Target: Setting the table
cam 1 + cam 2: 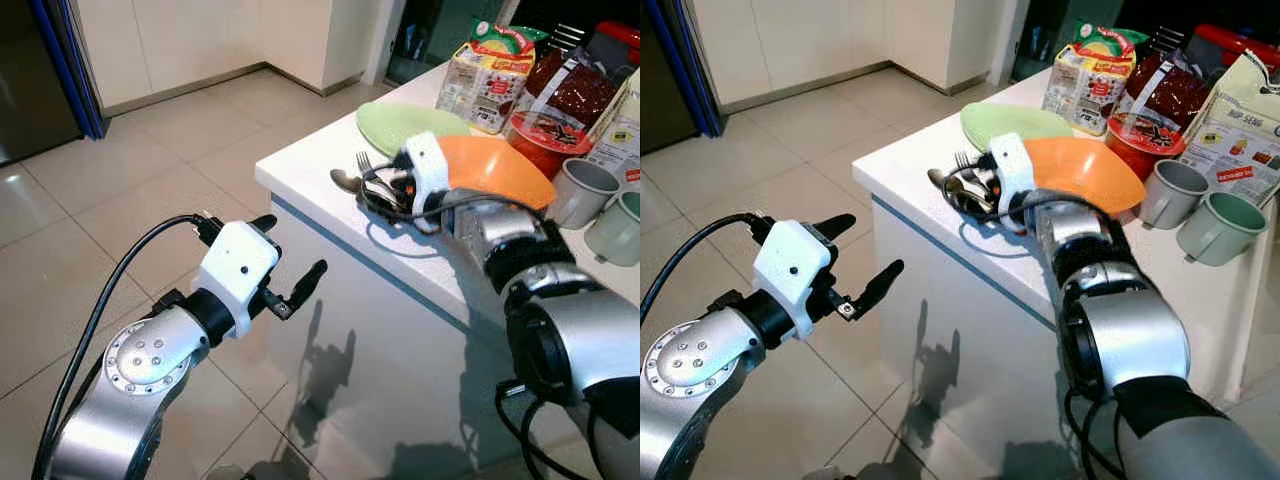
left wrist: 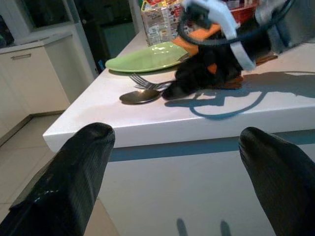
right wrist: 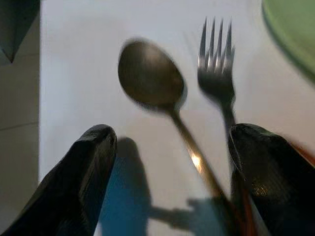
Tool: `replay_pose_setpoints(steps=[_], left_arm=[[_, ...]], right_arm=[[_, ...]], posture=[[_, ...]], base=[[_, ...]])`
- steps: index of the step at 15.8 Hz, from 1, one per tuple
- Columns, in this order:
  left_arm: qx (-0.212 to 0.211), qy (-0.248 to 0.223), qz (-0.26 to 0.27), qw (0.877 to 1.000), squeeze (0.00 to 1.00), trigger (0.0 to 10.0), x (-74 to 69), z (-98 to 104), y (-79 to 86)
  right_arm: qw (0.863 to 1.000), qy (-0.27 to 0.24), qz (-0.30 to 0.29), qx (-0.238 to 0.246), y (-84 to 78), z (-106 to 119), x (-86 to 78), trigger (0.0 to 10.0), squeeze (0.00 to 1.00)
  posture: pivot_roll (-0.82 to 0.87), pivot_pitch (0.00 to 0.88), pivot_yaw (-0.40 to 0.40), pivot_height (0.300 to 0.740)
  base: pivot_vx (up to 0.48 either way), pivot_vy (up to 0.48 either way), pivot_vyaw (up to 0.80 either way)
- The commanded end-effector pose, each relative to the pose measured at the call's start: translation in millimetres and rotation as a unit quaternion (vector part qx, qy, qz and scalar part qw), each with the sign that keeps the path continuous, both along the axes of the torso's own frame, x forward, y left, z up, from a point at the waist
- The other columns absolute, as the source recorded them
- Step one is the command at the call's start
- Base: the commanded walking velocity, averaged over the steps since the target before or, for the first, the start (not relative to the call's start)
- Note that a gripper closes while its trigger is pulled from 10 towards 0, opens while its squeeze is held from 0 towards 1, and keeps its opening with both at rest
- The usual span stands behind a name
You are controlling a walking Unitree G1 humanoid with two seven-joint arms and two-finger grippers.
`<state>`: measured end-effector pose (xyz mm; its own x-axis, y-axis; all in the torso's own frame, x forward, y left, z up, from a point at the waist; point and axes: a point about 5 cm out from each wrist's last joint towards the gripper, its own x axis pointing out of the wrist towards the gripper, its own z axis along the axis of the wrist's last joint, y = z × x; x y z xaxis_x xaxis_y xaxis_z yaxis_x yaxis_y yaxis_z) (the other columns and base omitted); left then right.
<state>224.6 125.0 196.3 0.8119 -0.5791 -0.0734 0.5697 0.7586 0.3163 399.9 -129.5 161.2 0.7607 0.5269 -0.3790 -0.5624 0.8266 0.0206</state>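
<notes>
Reaching for cutlery at the desk's near corner.
Right hand (image 1: 385, 190) sits low on the desk (image 1: 330, 215), fingers spread wide either side of the spoon (image 3: 152, 81) and fork (image 3: 215, 73) handles, nothing gripped yet as far as the right wrist view shows. Spoon and fork lie side by side flat near the corner, heads pointing toward the edge, just beside the green plate (image 1: 405, 125); orange bowl (image 1: 500, 165) sits right behind the wrist. Left hand (image 1: 290, 270) hangs off the desk over the floor, open, empty. Cutlery looks thin, stiff, light, slick metal lying flush on a smooth top, so likely slips; pinch across both handles mid-length, not the heads.
</notes>
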Motion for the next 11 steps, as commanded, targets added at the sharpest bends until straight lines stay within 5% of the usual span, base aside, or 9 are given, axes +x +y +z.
replay_pose_setpoints(steps=[1,6,11], left_arm=[[-0.003,0.002,-0.004,1.0,0.0,10.0,-3.0,2.1,-1.2],[-0.003,0.006,-0.002,1.0,0.0,10.0,-4.9,2.2,0.0],[-0.002,0.003,-0.003,1.0,0.0,10.0,-1.9,4.2,0.2]], right_arm=[[1.0,0.015,-0.014,-0.007,-6.0,-7.9,-2.3,10.0,0.0],[0.999,0.037,0.001,-0.022,-6.4,-16.9,-6.5,10.0,0.0],[1.0,0.014,-0.005,0.01,-11.8,1.7,-0.3,10.0,0.0]], posture=[[0.11,0.074,-0.142,0.74],[0.12,0.074,-0.144,0.74],[0.11,0.056,-0.135,0.74]], base=[[0.0,0.0,0.0],[0.0,0.0,0.0],[0.0,0.0,0.0]])
